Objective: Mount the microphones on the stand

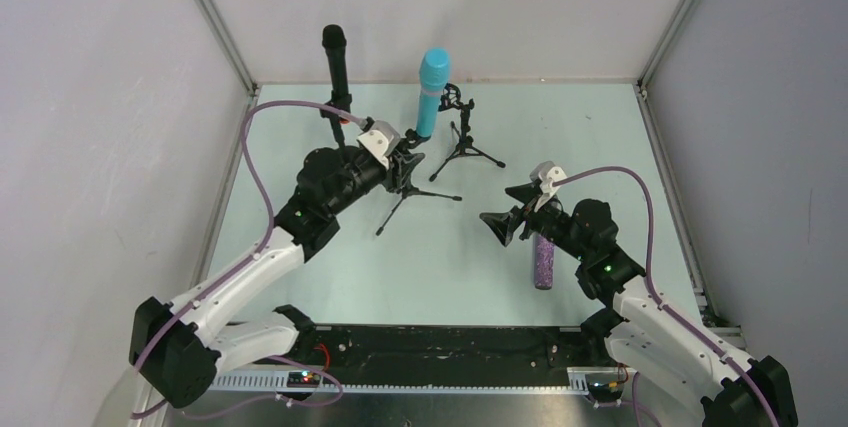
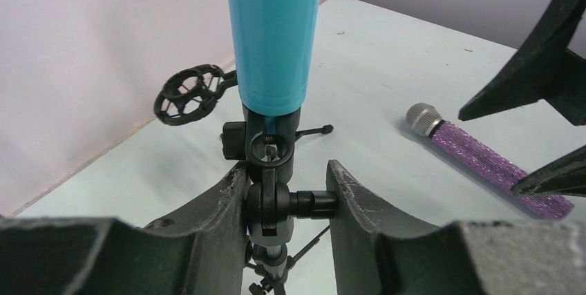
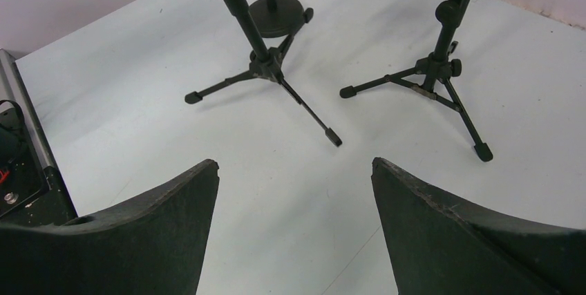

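The cyan-blue microphone (image 1: pixel 432 92) (image 2: pixel 273 32) stands upright in the clip of a tripod stand (image 1: pixel 410 192). My left gripper (image 1: pixel 405 152) (image 2: pixel 287 177) is shut on that stand's swivel joint (image 2: pixel 280 202), just under the clip. A black microphone (image 1: pixel 334 55) stands upright in a stand at the back left. The glittery purple microphone (image 1: pixel 544 259) (image 2: pixel 484 160) with a silver mesh head lies flat on the table. My right gripper (image 1: pixel 497 204) (image 3: pixel 295 170) hangs open and holds nothing, just left of the purple microphone's head.
A third tripod stand (image 1: pixel 462 142) (image 3: pixel 439 67) with an unfilled round clip (image 2: pixel 188 94) stands behind the cyan one. The black microphone's stand has a round base (image 3: pixel 275 15). Walls close the table (image 1: pixel 560 147) at the back and sides.
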Controlling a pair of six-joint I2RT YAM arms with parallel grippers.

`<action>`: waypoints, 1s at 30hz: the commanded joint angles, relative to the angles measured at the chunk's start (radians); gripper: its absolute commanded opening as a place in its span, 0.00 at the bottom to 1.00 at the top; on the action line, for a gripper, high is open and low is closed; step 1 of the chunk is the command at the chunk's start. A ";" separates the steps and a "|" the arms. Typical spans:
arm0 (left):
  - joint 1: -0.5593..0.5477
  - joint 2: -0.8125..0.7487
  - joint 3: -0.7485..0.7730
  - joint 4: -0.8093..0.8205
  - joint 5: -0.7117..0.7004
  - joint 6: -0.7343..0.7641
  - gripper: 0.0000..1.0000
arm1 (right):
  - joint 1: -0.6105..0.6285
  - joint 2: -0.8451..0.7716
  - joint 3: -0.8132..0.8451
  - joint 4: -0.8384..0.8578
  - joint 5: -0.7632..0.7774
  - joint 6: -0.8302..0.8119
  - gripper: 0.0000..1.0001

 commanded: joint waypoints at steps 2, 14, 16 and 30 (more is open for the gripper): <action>0.012 -0.069 -0.005 0.104 -0.110 0.047 0.00 | 0.005 -0.010 0.044 0.006 0.015 0.004 0.86; 0.027 -0.086 -0.023 0.097 -0.353 0.056 0.00 | 0.005 -0.009 0.044 -0.009 0.024 0.004 0.86; 0.033 -0.086 -0.024 0.095 -0.409 0.044 0.00 | 0.005 -0.010 0.044 -0.013 0.025 0.004 0.86; 0.122 -0.050 -0.020 0.074 -0.509 -0.076 0.00 | 0.004 -0.009 0.044 -0.032 0.034 0.004 0.86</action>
